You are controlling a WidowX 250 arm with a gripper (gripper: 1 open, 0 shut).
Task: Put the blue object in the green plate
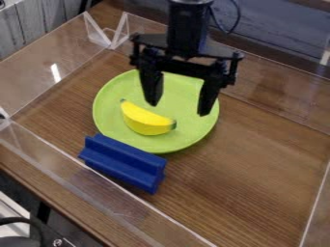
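Observation:
The blue object point(123, 163), a dark blue grooved block, lies on the wooden table just in front of the green plate point(119, 90). A yellow banana point(147, 120) rests in the plate's near half. My gripper point(182, 98) hangs over the plate, pointing down, open, with its two black fingers spread wide and nothing between them. Its finger on the picture's left is above the banana's far end. The gripper is apart from the blue object, up and to the right of it in the picture.
Clear acrylic walls point(39, 58) ring the wooden table. A clear folded stand point(106, 29) sits at the back left. Bare wood lies to the right of the plate point(258, 164).

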